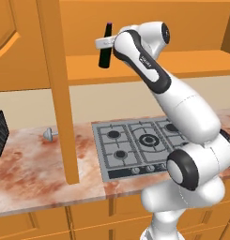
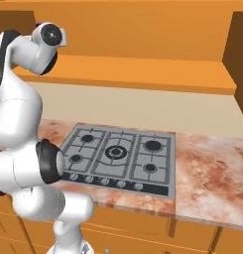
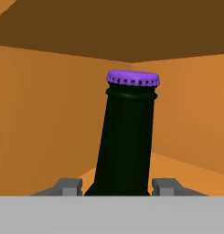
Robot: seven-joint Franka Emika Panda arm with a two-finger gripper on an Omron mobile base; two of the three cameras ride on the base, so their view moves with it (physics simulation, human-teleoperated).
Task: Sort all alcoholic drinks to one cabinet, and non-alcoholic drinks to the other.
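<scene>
On the far left of the marbled reddish counter (image 1: pixel 36 164) sits a dark ribbed box (image 1: pixel 0 133), with a small grey knob-shaped piece (image 1: pixel 50 135) just right of it. Above, inside the open orange wood cabinet (image 1: pixel 135 70), the gripper (image 1: pixel 105 43) holds the slim dark glass beer bottle (image 1: pixel 106 47), its fingers (image 3: pixel 67 186) closed on it below the neck; its crimped purple cap (image 3: pixel 133 78) points up. A grey metal stove (image 1: pixel 135 143) lies below.

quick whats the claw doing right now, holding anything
Claw: closed on the dark beer bottle with the purple cap, held upright in the open cabinet.
</scene>
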